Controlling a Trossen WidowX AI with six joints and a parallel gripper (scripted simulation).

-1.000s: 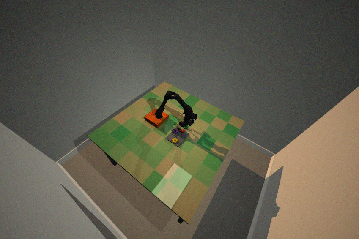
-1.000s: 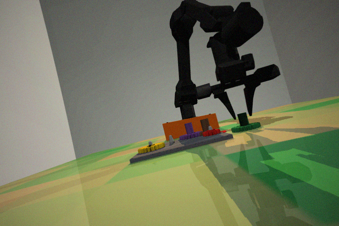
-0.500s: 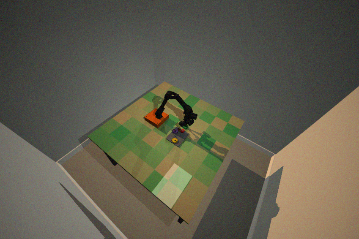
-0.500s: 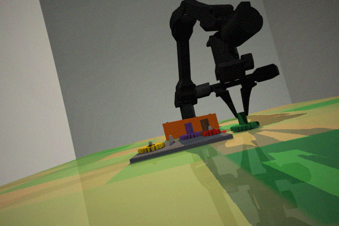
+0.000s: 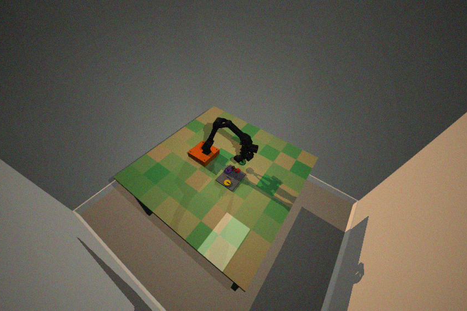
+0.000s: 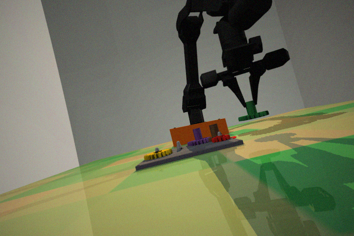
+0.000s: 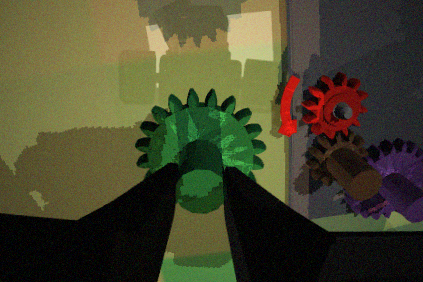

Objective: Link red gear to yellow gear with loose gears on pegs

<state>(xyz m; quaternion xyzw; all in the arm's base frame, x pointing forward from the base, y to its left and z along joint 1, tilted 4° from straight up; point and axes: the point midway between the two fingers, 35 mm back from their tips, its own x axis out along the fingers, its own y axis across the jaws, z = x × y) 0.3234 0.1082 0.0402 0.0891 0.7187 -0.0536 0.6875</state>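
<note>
My gripper (image 6: 250, 105) (image 7: 201, 174) is shut on the round handle of the green gear (image 6: 253, 115) (image 7: 201, 125) and holds it above the table, off the board's red-gear end. The grey board (image 5: 223, 177) (image 6: 166, 161) bears the red gear (image 5: 237, 171) (image 6: 220, 138) (image 7: 331, 112) and, at the other end, the yellow gear (image 5: 225, 182) (image 6: 157, 154). A brown gear (image 7: 353, 172) stands beside the red gear, and a purple gear (image 5: 227, 170) (image 6: 199, 141) (image 7: 401, 170) beside the brown one. A bare peg (image 6: 179, 146) stands between purple and yellow.
The orange base block (image 5: 201, 153) (image 6: 180, 136) of the arm stands behind the board. The red arrow (image 7: 287, 107) lies at the board's edge beside the red gear. The brown and purple gears' tall handles stick up from the board.
</note>
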